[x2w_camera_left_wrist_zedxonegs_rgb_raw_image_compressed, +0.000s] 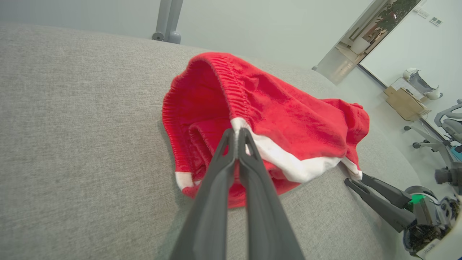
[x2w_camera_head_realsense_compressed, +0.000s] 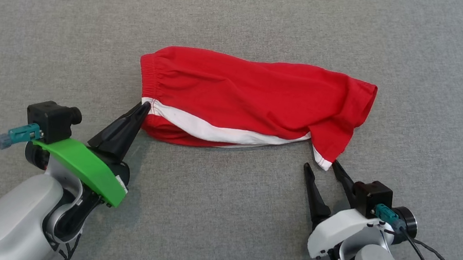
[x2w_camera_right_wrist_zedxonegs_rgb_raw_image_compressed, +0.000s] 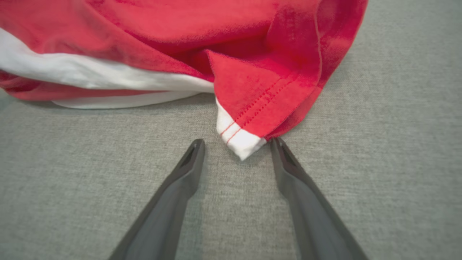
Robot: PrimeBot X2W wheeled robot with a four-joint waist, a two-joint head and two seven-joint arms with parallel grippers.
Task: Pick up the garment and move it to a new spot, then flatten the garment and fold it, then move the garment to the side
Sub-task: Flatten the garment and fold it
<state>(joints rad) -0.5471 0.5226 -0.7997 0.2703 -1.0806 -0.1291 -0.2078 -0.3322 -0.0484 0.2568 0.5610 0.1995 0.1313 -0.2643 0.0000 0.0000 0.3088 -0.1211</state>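
The red shorts (x2w_camera_head_realsense_compressed: 254, 92) lay on a grey fabric cushion (x2w_camera_head_realsense_compressed: 220, 218), near the middle of the head view and a little ahead of both arms. Their long axis ran from side to side across the robot's front. The gathered elastic waistband (x2w_camera_head_realsense_compressed: 151, 77) pointed to the robot's left and the leg opening (x2w_camera_head_realsense_compressed: 362, 104) pointed to its right.

The cloth was not flat. It lay bunched into a loose tube with soft wrinkles along its length, and the left wrist view showed the waist gaping open with inner folds visible. A white stripe (x2w_camera_head_realsense_compressed: 213, 131) ran along the near edge from the waistband towards the right, with a strip of red tucked beneath it. At the near right end a leg hem drooped towards the robot and ended in a small white corner (x2w_camera_right_wrist_zedxonegs_rgb_raw_image_compressed: 242, 142) sewn with red stitching.

The left gripper (x2w_camera_head_realsense_compressed: 143, 107) was closed, with its two dark fingers pressed together on the waistband just where the white stripe began. It pinched the fabric at the near left corner of the shorts.

The right gripper (x2w_camera_head_realsense_compressed: 321, 163) was spread open and held nothing. Its fingers rested low over the cushion on either side of the white corner. The outer fingertip was right at the red hem edge, and the inner one stood apart from the cloth.
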